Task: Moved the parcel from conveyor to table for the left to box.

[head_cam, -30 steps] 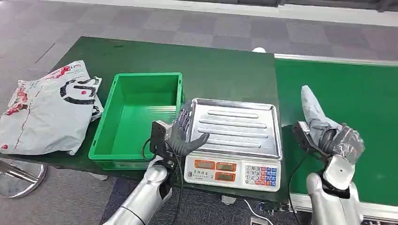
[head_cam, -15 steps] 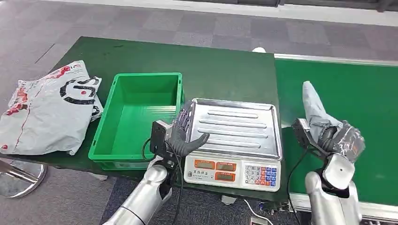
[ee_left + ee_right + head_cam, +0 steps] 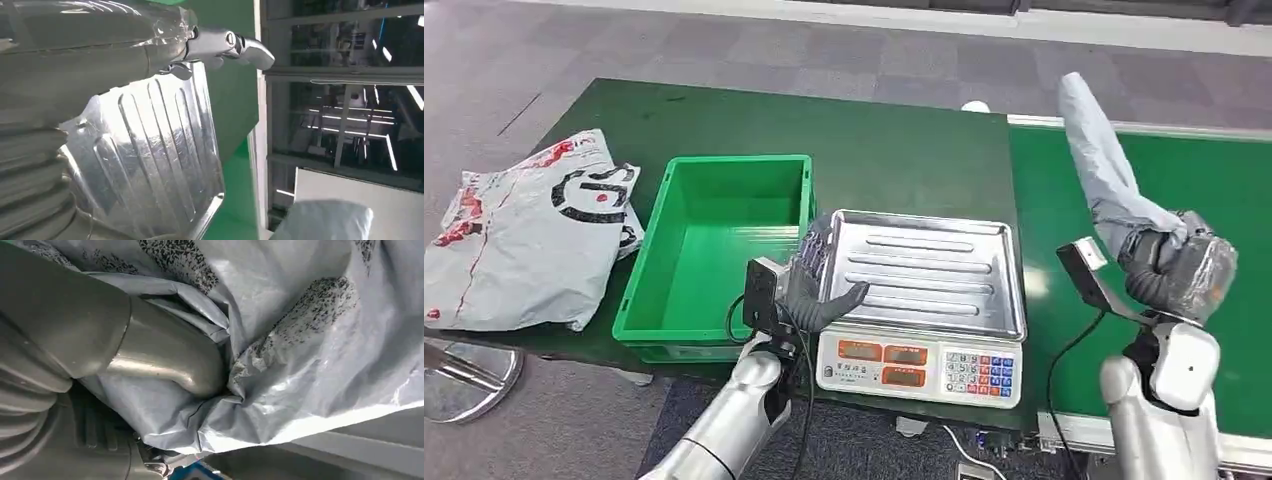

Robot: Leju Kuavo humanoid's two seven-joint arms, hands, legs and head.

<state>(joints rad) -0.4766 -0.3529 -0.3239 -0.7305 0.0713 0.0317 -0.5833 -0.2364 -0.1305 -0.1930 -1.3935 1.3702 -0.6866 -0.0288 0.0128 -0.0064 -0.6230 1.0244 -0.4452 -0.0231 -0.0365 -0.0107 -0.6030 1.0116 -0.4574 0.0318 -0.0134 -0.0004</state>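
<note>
I have the right hand (image 3: 1176, 268) raised above the bright green conveyor belt (image 3: 1214, 190), its fingers (image 3: 1149, 250) wrapped tight round the lower end of the soft grey plastic parcel (image 3: 1104, 160). The parcel stands up from those fingers and leans away toward the far edge of the belt, clear of the surface. In my right wrist view the thick grey thumb (image 3: 170, 360) digs into the crumpled grey film (image 3: 300, 340), which bunches into folds around it.

My left hand (image 3: 816, 285) sits at the near left corner of the ribbed steel weighing pan (image 3: 934, 270) of the white electronic scale (image 3: 919, 365), fingers (image 3: 814, 250) spread and holding nothing, thumb pointing out over the pan. The left wrist view shows the pan's ridges (image 3: 150, 165) just beneath that hand. I cannot tell whether the fingers touch the metal.

Just beyond the left fingers, on the side away from the scale, stands the green rectangular plastic crate (image 3: 714, 250) on the dark green desk (image 3: 824, 130). Farther that way, at the desk's edge, lies a white plastic mailing bag with red and black print (image 3: 524, 230), well apart from both hands.
</note>
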